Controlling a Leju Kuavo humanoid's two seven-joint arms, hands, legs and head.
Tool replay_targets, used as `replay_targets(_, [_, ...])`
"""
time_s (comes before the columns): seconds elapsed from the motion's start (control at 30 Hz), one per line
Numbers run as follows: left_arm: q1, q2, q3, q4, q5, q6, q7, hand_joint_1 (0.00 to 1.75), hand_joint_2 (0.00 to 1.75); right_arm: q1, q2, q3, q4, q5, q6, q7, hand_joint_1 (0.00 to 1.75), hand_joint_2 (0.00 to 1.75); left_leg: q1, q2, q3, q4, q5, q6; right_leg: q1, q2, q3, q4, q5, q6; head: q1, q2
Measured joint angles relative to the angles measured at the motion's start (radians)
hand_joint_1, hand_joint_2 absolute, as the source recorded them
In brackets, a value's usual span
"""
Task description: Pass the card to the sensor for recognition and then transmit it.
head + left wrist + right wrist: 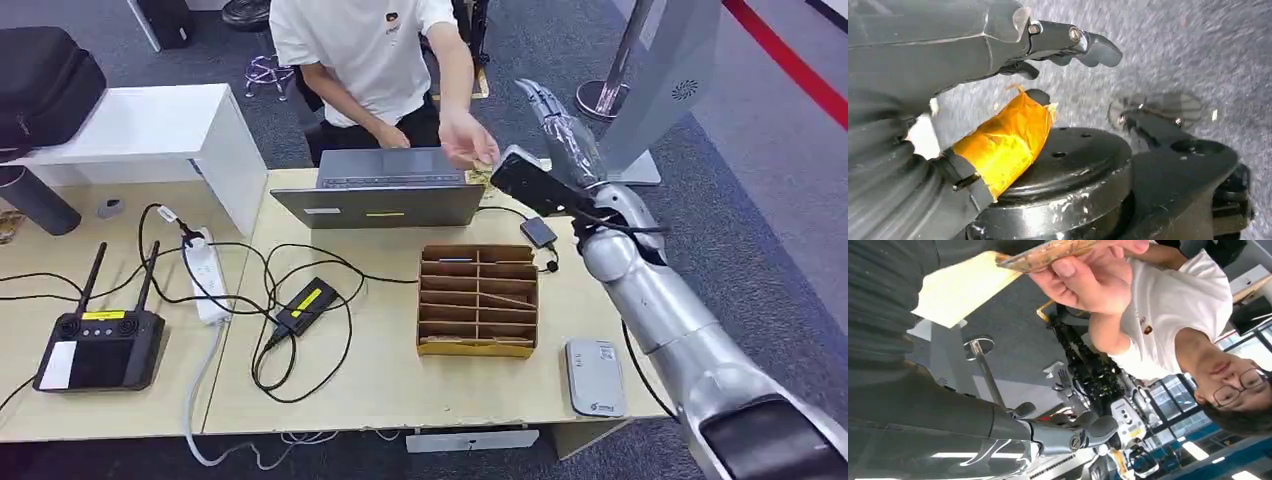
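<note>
While a person's hand (462, 140) holds the card (483, 170) edge-on beside the raised right robot hand (530, 180), whether those fingers touch it is hard to tell. Its long axis runs across the bench (380, 380). Over grey carpet (1198, 50), the left robot hand (1068, 45) hangs empty, fingers apart.

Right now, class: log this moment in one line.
yellowish patterned card: in person's hand | right hand: empty, near card | left hand: empty, over floor
</note>
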Motion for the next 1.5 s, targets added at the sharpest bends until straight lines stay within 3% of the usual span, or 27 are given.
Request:
replay_targets(0.07, [-0.001, -0.004, -0.018, 0.0, -0.016, 0.016, -0.016, 0.0, 1.75, 0.022, -0.014, -0.002, -0.019, -0.007, -0.003, -0.006, 1.75, 1.75, 0.0, 0.0, 0.0, 0.0, 0.0, 0.0, 0.0, 0.0, 0.0, 0.0, 0.0, 0.0, 0.0, 0.0])
replay_targets(0.2, [-0.007, -0.004, -0.038, 0.0, -0.015, -0.004, 0.013, 0.0, 1.75, 0.066, -0.028, -0.019, -0.055, -0.011, -0.002, -0.014, 1.75, 1.75, 0.0, 0.0, -0.001, 0.0, 0.0, 0.0, 0.0, 0.0, -0.001, 0.0, 0.0, 0.0, 0.0, 0.0])
replay_targets(0.23, [-0.007, -0.003, -0.039, 0.0, -0.015, -0.006, 0.015, 0.0, 0.0, 0.07, -0.03, -0.021, -0.058, -0.011, -0.002, -0.014, 1.75, 1.75, 0.0, 0.0, -0.001, 0.0, 0.0, 0.0, 0.0, 0.0, -0.001, 0.0, 0.0, 0.0, 0.0, 0.0])
replay_targets(0.27, [-0.007, -0.003, -0.039, 0.0, -0.015, -0.006, 0.013, 0.0, 0.0, 0.073, -0.033, -0.023, -0.063, -0.011, -0.002, -0.014, 1.75, 1.75, 0.0, 0.0, -0.001, 0.0, 0.0, 0.0, 0.0, 0.001, -0.001, 0.0, 0.0, 0.0, 0.0, 0.0])
replay_targets(0.3, [-0.007, -0.003, -0.04, 0.0, -0.015, -0.005, 0.009, 0.0, 1.75, 0.077, -0.034, -0.026, -0.065, -0.011, -0.002, -0.014, 1.75, 1.75, 0.0, 0.0, -0.001, 0.0, 0.0, 0.0, 0.0, 0.001, -0.001, 0.0, 0.0, 0.0, 0.0, 0.0])
replay_targets(0.97, [-0.013, -0.005, -0.062, 0.0, -0.015, 0.005, -0.017, 0.0, 1.75, 0.184, -0.074, -0.081, -0.156, -0.02, -0.009, -0.026, 1.75, 1.75, 0.0, -0.001, -0.001, 0.001, 0.0, 0.0, 0.0, 0.0, -0.001, 0.0, 0.0, 0.0, 0.0, 0.0])
replay_targets(1.3, [-0.015, -0.03, -0.065, 0.0, -0.032, 0.126, -0.043, 0.0, 1.75, 0.369, -0.166, -0.205, -0.298, 0.004, -0.059, -0.061, 1.75, 1.75, 0.0, -0.002, -0.003, 0.002, -0.001, 0.001, 0.0, -0.002, -0.002, -0.001, 0.0, 0.0, 0.0, 0.0])
replay_targets(1.43, [-0.016, -0.045, -0.087, 0.0, -0.079, 0.216, -0.075, 0.0, 1.75, 0.505, -0.223, -0.303, -0.401, 0.019, -0.065, -0.078, 1.75, 1.75, 0.0, -0.003, -0.005, 0.003, -0.002, 0.002, 0.0, -0.004, -0.002, -0.001, 0.0, 0.001, 0.0, 0.0])
replay_targets(1.5, [-0.019, -0.049, -0.096, 0.0, -0.081, 0.223, -0.075, 0.0, 1.75, 0.575, -0.242, -0.359, -0.449, 0.019, -0.065, -0.085, 1.75, 1.75, 0.0, -0.003, -0.005, 0.003, -0.002, 0.003, 0.0, -0.003, -0.002, -0.001, -0.001, 0.001, 0.0, 0.0])
